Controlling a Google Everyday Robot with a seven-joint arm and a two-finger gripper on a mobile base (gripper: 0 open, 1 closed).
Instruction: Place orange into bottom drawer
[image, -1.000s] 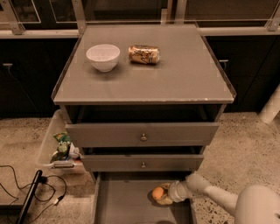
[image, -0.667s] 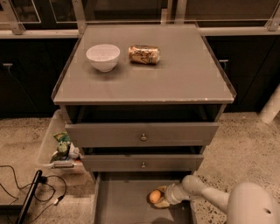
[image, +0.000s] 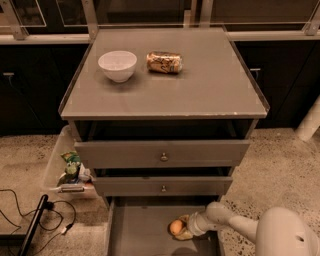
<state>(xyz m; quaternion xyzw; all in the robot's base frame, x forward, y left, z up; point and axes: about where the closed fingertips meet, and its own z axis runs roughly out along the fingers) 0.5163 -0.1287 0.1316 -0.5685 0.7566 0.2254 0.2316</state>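
Observation:
The orange (image: 175, 227) is a small round fruit low over the floor of the open bottom drawer (image: 140, 231), toward its right side. My gripper (image: 181, 229) reaches in from the lower right on a white arm and is opening at the orange, with its fingers wrapped around the fruit's right side and underside. I cannot tell whether the orange touches the drawer floor.
A white bowl (image: 117, 65) and a tan-and-brown can (image: 164, 62) lying on its side are on the cabinet top. Two drawer fronts with brass knobs (image: 163, 157) are above the open drawer. A clear bin (image: 70, 167) with snacks and black cables are on the floor at left.
My gripper and the orange have moved left and slightly down, further over the bottom drawer's floor.

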